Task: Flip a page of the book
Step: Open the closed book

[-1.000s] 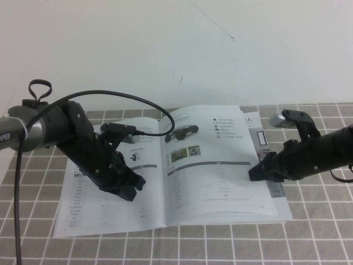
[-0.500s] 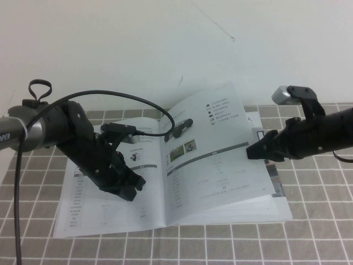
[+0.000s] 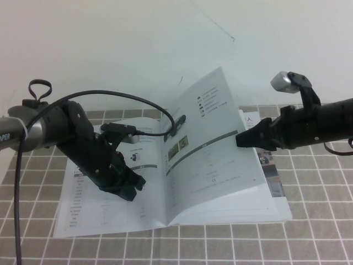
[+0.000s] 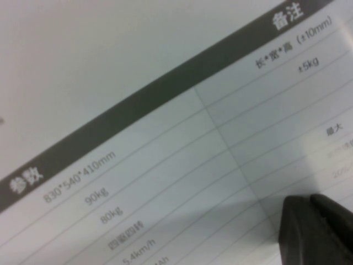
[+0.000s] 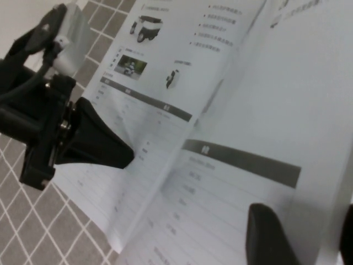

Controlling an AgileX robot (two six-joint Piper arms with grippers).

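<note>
High view | page [image 3: 212,138] lifted at its outer edge, tilted above the right half of the open book [image 3: 110,212] | right gripper [image 3: 241,139] pinches that edge | left gripper [image 3: 132,190] presses the left leaf, fingers shut on nothing.

left gripper [image 3: 129,187] on book's [image 3: 110,218] left leaf, right gripper [image 3: 241,140] at raised page's [image 3: 212,138] right edge

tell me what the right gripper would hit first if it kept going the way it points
The right gripper points toward the robot's left and already meets the lifted page at its outer edge. Going on, it would likely push that page over toward the left gripper.
</note>
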